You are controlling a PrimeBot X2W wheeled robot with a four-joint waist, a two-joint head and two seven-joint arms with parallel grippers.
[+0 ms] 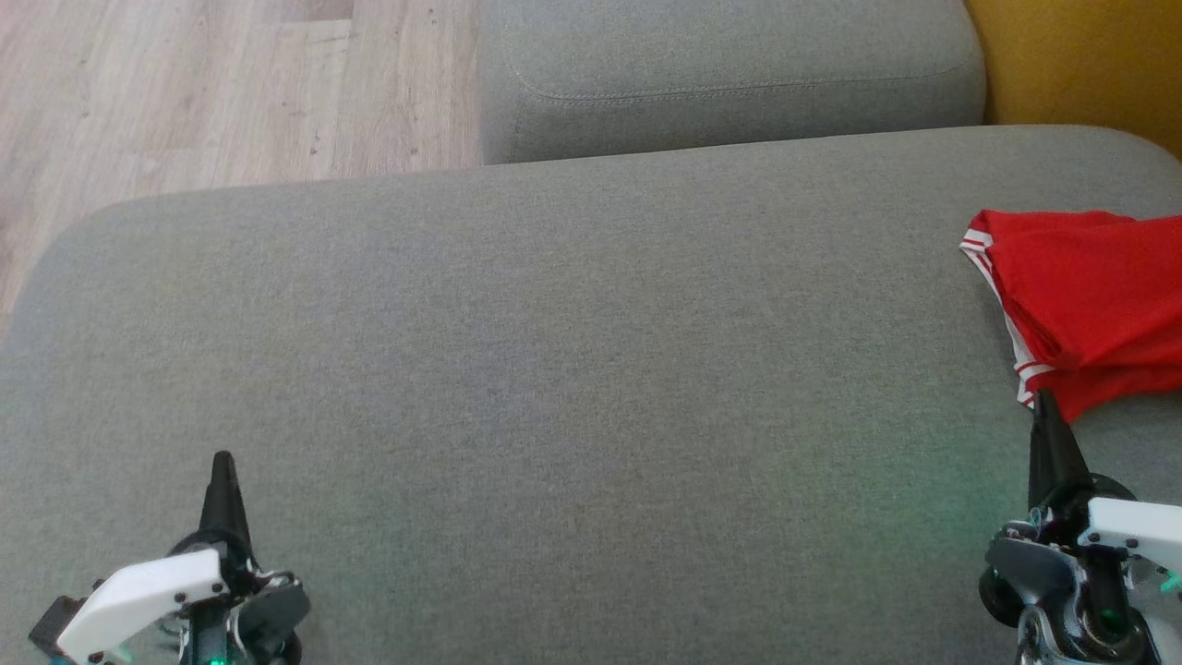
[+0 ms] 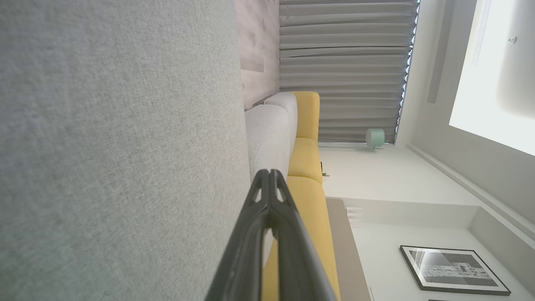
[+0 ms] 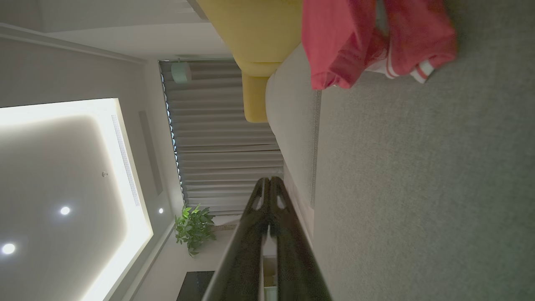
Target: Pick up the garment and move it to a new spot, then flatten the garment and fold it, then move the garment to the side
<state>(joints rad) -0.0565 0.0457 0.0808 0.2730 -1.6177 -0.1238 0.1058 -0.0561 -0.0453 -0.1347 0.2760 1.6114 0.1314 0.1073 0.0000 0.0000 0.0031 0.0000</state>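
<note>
At 3 o'clock on sofa (image 1: 591, 369): garment (image 1: 1090, 296), folded; L gripper (image 1: 222, 459) at 7, R gripper (image 1: 1043, 399) at 4, both pressed together.

I have a wide grey woven-fabric sofa seat (image 1: 554, 369) across most of my head feed. Just past its far edge sits a second grey fabric cushion (image 1: 729, 74) with a stitched seam along its top. Beyond the seat's far left corner I see pale wood-plank floor (image 1: 185, 83), and beyond the far right corner a mustard-yellow upholstered block (image 1: 1080, 55). My left wrist feed shows a grey pleated curtain (image 2: 342, 62), a small mint-green rounded object (image 2: 375, 137) just beside it, and a black-framed monochrome picture (image 2: 453, 269) on a white wall. My right wrist feed shows a leafy green plant (image 3: 194, 228) and round recessed ceiling lights (image 3: 64, 210).
</note>
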